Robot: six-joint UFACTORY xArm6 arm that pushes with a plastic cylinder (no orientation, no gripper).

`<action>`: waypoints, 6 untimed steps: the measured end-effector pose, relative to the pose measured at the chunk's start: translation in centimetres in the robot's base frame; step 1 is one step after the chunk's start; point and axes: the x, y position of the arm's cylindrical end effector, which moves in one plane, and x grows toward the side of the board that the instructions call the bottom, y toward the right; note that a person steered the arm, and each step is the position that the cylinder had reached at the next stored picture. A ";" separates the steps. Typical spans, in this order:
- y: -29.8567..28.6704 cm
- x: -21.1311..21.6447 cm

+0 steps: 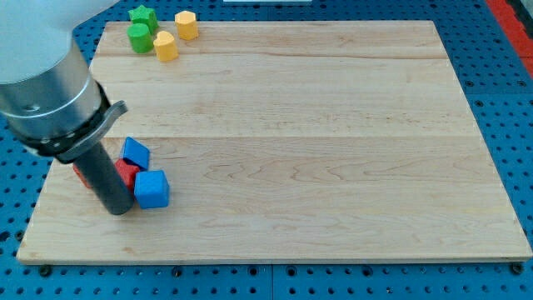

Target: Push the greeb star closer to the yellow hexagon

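The green star (143, 16) lies at the view's top left, at the board's far edge. A yellow hexagon (186, 25) is just to its right. A second yellow block (166, 46) and a green round block (140, 37) sit just below them. My tip (119, 209) rests on the board at the view's lower left, far from the star, touching the left side of a blue cube (151, 189).
Another blue block (135, 153) and red blocks (125, 172) cluster beside the rod, partly hidden by it. The wooden board (316, 142) lies on a blue pegboard table. The arm's grey body fills the view's upper left corner.
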 end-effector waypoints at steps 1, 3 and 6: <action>2.9 -3.9; 6.4 -8.0; 9.5 -18.4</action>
